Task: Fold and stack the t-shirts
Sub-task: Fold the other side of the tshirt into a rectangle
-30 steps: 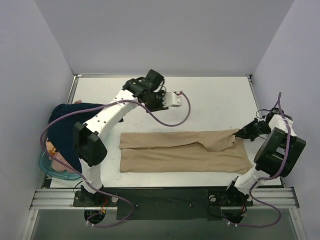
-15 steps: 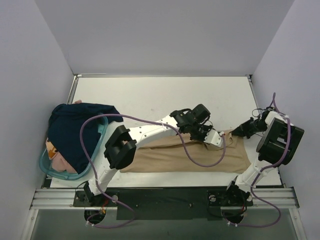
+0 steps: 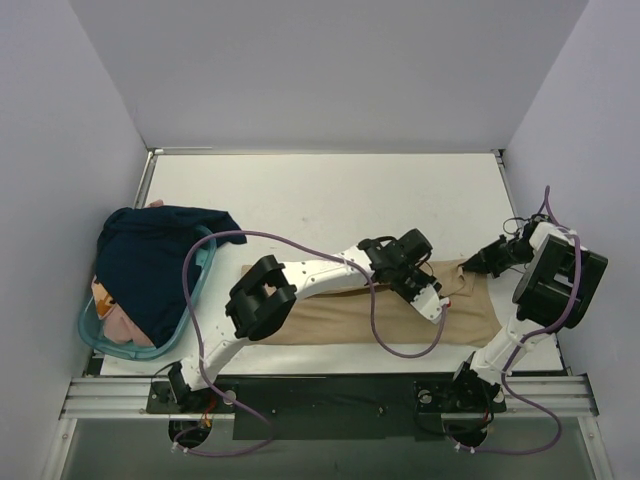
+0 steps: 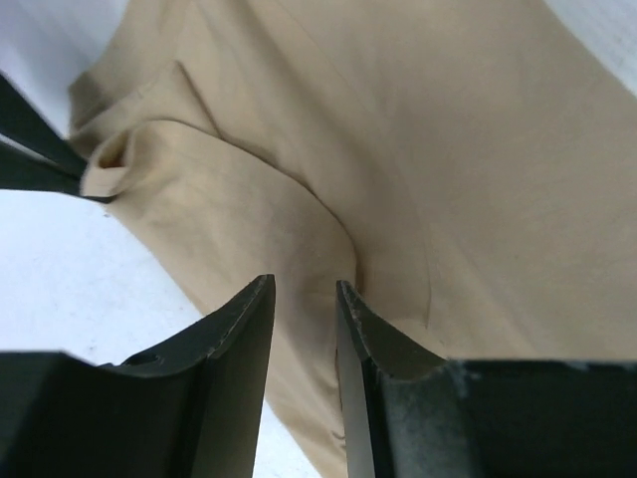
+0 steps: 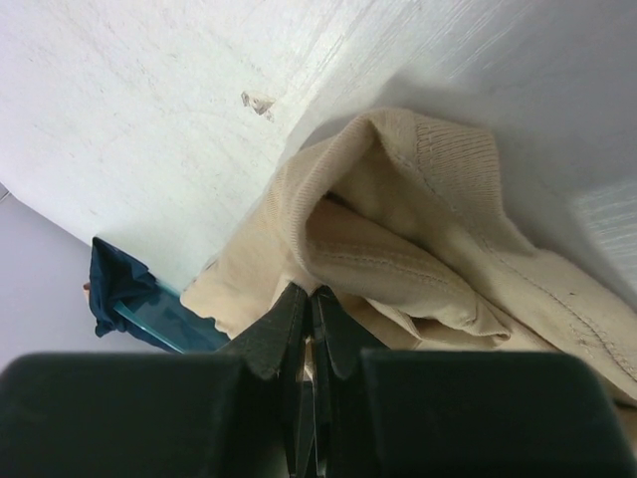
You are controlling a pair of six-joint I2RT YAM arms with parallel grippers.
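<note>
Two claws met at one end of a plain tan shirt (image 3: 330,325), which lay on the white counter (image 3: 300,190) folded lengthwise into a long flat band with a soft crease along its middle. Under the left claw (image 3: 441,311) the cloth was smooth apart from one curved wrinkle. Just ahead of that claw, at the right claw (image 3: 472,267), the shirt's end was bunched into a raised fold. The right wrist view showed a ribbed edge and a stitched seam there.

The left arm (image 3: 310,272) stretched low across the shirt's length, elbow bent over the near edge and wrist tipped downward. Its claw (image 4: 302,299) hung close over the cloth with the fingers spread by a narrow gap and nothing between them. Whether the tips touched the fabric could not be told.

The right arm (image 3: 555,285) stood folded back on itself. Its claw (image 5: 309,304) reached in toward the left claw, fingers pressed together and pinching the bunched edge of the tan shirt (image 5: 398,229).

Well behind the left claw, past that arm's elbow, a navy shirt (image 3: 150,260) was draped over a teal basket (image 3: 196,288), with pinkish shirts (image 3: 120,322) inside it.
</note>
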